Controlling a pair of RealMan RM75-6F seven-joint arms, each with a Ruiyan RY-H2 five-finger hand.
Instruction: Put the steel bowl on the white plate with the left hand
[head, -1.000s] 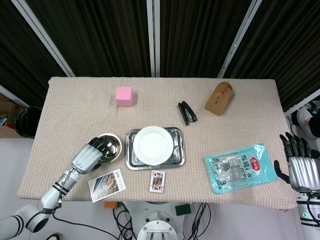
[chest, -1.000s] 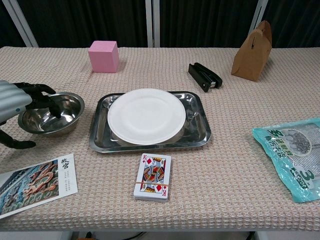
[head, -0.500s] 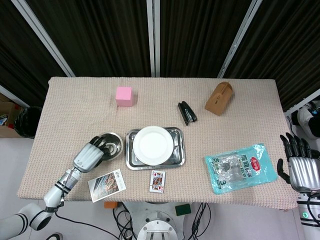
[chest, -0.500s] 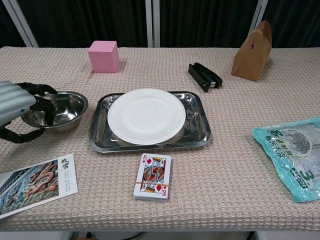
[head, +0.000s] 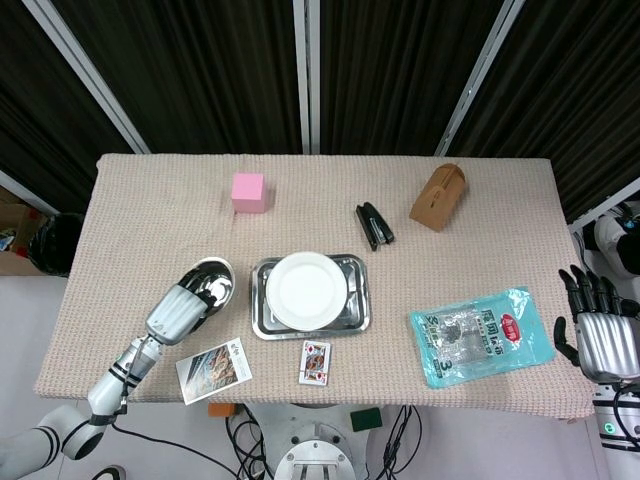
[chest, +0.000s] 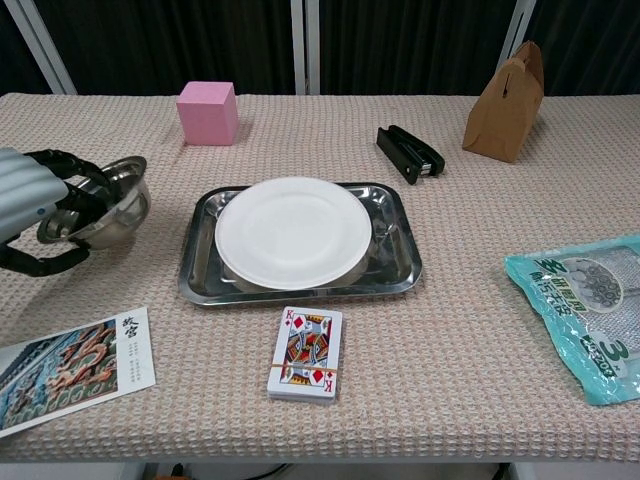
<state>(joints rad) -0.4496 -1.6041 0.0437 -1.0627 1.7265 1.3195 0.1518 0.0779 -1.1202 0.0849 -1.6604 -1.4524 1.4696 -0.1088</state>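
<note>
- The left hand (chest: 35, 215) grips the steel bowl (chest: 105, 210) at the left edge of the chest view, fingers curled over its near rim; the bowl is tilted and seems lifted off the cloth.
- The white plate (chest: 293, 232) sits on a steel tray (chest: 395, 270) at centre frame, well apart from the bowl.
- To do this well, level the bowl, carry it rightward clear of the tray's raised lip, then lower it centred on the plate.
- The right hand (head: 600, 325), fingers spread and holding nothing, hangs at the lower right of the head view.
</note>
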